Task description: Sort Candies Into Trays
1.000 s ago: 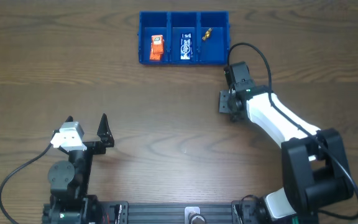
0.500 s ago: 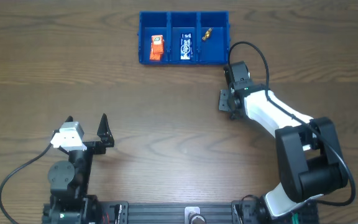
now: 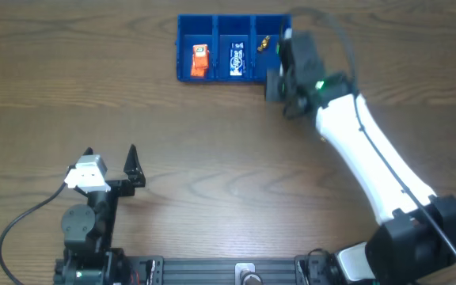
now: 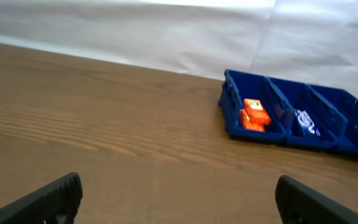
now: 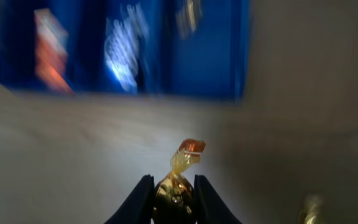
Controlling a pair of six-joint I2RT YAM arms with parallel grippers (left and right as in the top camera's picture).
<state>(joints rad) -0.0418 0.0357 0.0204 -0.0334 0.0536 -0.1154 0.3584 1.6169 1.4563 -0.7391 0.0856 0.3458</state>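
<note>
R gripper (image 5: 173, 182) clamped on gold candy (image 5: 188, 151), approx 5 o'clock off blue tray (image 3: 233, 17), seemingly short of rim. Binned: orange candy (image 3: 200, 60), blue candy (image 3: 238, 60), second gold candy (image 3: 264, 43). Held one still to drop. L gripper (image 3: 110, 152) spread, empty, table's 7 o'clock.

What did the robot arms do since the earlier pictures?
The right gripper swung up the table toward the blue tray; it is shut on a gold-wrapped candy. The left gripper stayed put, open, and the orange candy, blue candy and gold candy in the tray did not move.
</note>
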